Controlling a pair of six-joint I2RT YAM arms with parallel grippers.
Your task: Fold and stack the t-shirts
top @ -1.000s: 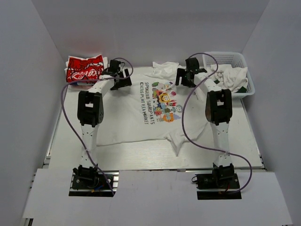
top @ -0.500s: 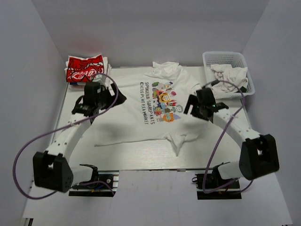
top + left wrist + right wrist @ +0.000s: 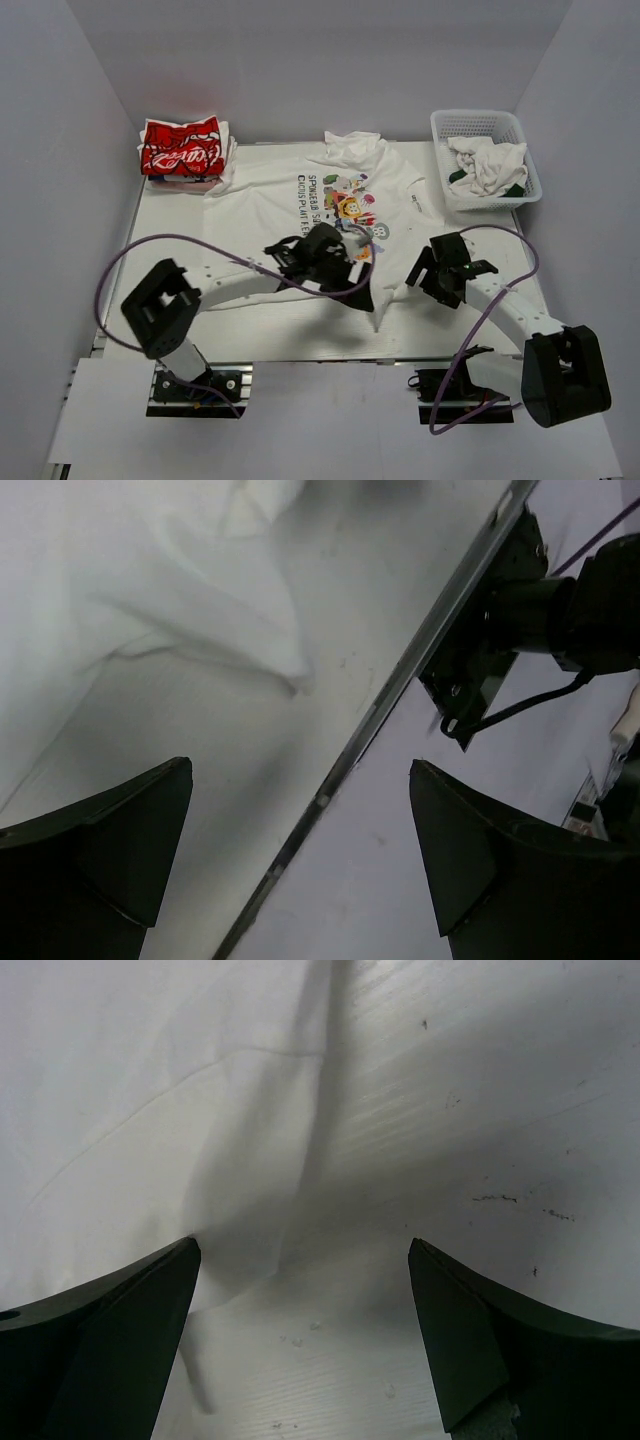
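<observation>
A white basket (image 3: 482, 124) sits at the far right of the table (image 3: 168, 222).

The large white t-shirt (image 3: 265, 210) lies spread flat, cartoon print and dark lettering facing up. Its near hem is rumpled into a point between the left claw (image 3: 300, 768) and the right claw (image 3: 303, 1245). The red t-shirt (image 3: 182, 147) with white script sits folded, well apart from both claws, beyond and left of them.

A robotics lab cell: plain white walls (image 3: 60, 150) box in a white table (image 3: 170, 215), whose metal edge rail (image 3: 380, 700) shows between the left gripper's (image 3: 300, 768) jaws; purple cables (image 3: 106, 283) loop loose.
</observation>
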